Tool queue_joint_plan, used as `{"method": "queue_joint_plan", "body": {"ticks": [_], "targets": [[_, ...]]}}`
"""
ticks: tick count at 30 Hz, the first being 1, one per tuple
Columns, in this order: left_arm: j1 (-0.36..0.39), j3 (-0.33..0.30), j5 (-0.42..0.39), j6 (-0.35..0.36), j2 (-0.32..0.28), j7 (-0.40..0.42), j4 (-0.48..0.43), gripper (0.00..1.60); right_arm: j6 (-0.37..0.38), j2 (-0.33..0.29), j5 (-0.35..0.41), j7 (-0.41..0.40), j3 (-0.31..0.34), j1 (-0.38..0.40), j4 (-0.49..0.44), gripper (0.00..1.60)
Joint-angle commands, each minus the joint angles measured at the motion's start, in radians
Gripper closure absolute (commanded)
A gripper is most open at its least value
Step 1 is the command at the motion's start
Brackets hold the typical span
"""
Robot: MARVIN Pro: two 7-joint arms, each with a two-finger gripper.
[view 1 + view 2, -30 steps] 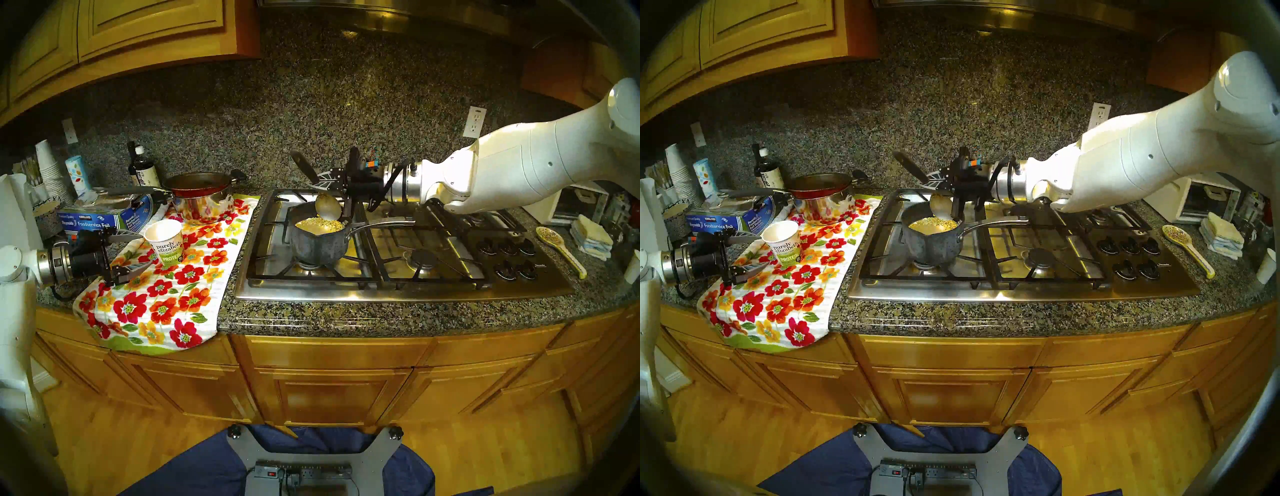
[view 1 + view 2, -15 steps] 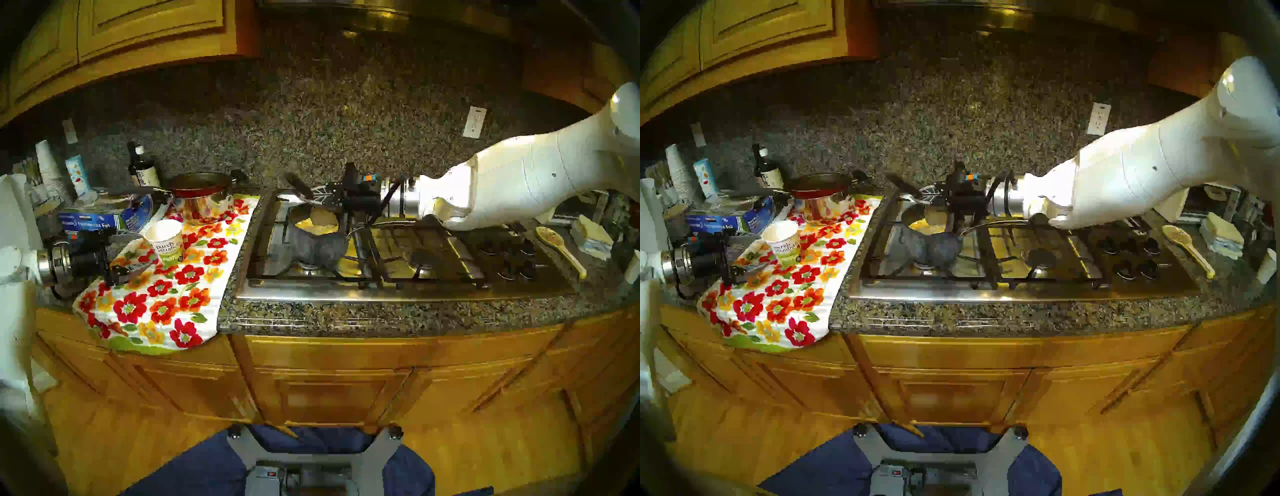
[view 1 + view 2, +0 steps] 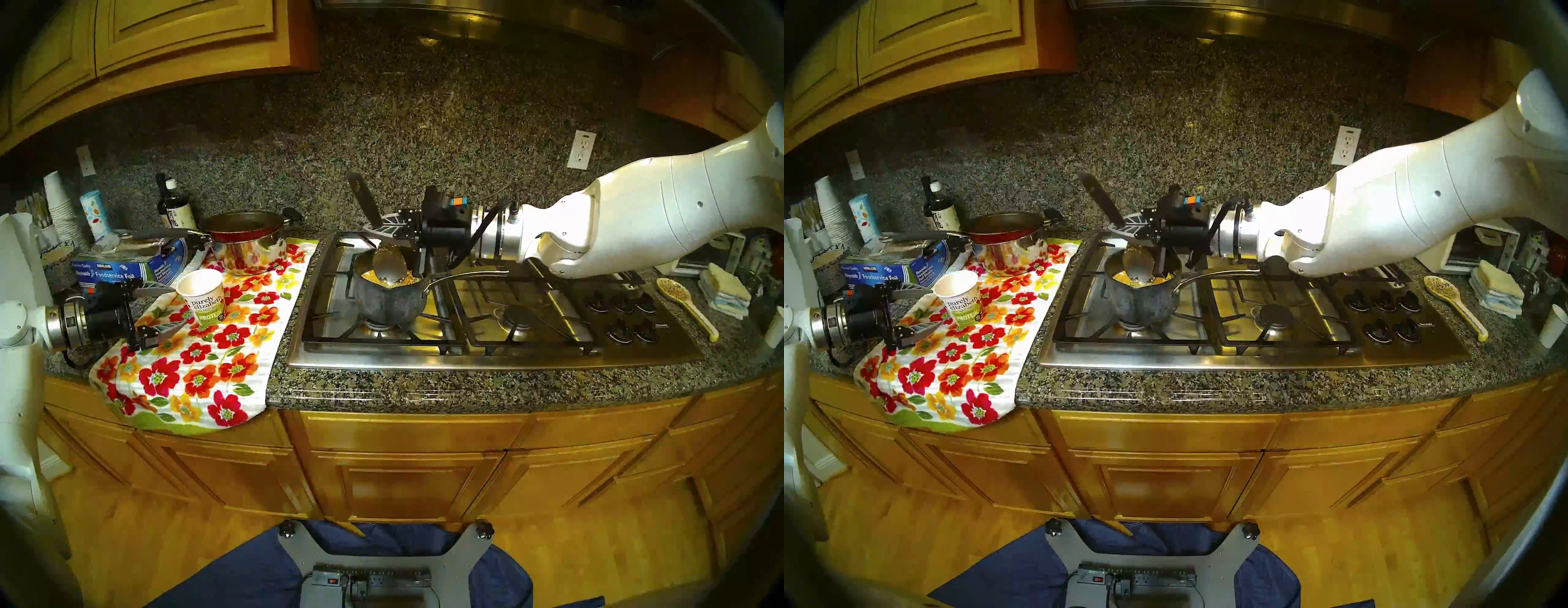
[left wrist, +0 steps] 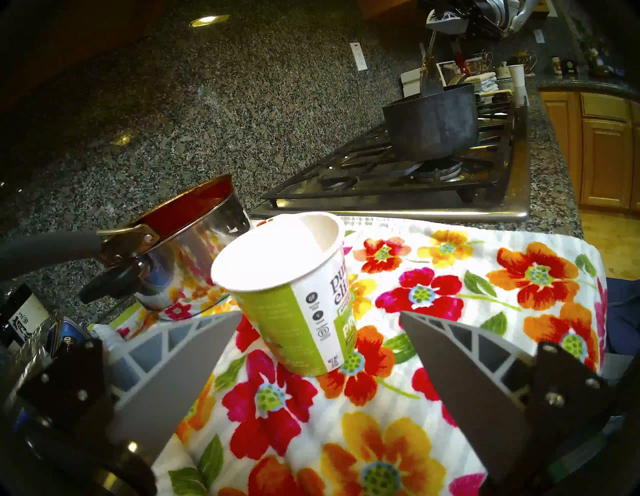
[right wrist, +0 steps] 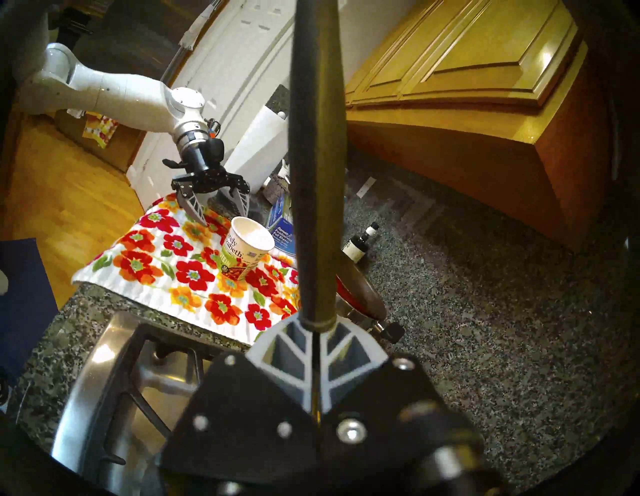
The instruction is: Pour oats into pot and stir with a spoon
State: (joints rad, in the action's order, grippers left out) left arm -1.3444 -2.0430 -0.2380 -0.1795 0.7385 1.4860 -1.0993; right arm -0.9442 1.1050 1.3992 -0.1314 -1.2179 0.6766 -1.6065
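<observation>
Over the pot [image 3: 390, 297], the right gripper [image 3: 384, 224] is clamped on the spoon [image 3: 389, 264], whose bowl dips into the oats [image 3: 370, 277]; the left gripper [image 3: 169, 309] stands wide apart beside the cup [image 3: 203, 302].

Pot [image 3: 388, 297]: small dark grey mottled saucepan with pour lips, standing upright on the grate of the front left burner; its long thin silver handle runs toward the view's right, above the grate.

Oats [image 3: 371, 277]: loose pale yellow flakes lying inside the pot, partly hidden by the spoon's bowl; patches show at the left and right of it.

Spoon [image 3: 389, 264]: large serving spoon, silver metal bowl lowered into the pot among the oats with a few flakes clinging to it; the long black handle rises steeply up and to the left, tilted toward the backsplash, clear of the rim.
</observation>
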Motion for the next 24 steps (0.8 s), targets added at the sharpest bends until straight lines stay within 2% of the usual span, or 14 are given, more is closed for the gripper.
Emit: {"method": "queue_joint_plan", "body": {"ticks": [1, 24], "targets": [[0.023, -0.012, -0.02, 0.0, -0.016, -0.002, -0.014, 0.0, -0.002, -0.029, 0.032, -0.013, 0.022, 0.076, -0.004, 1.6], [0.025, -0.01, -0.024, -0.001, -0.018, -0.002, -0.011, 0.0, -0.001, -0.002, 0.06, -0.025, 0.026, 0.028, -0.04, 1.6]]}}
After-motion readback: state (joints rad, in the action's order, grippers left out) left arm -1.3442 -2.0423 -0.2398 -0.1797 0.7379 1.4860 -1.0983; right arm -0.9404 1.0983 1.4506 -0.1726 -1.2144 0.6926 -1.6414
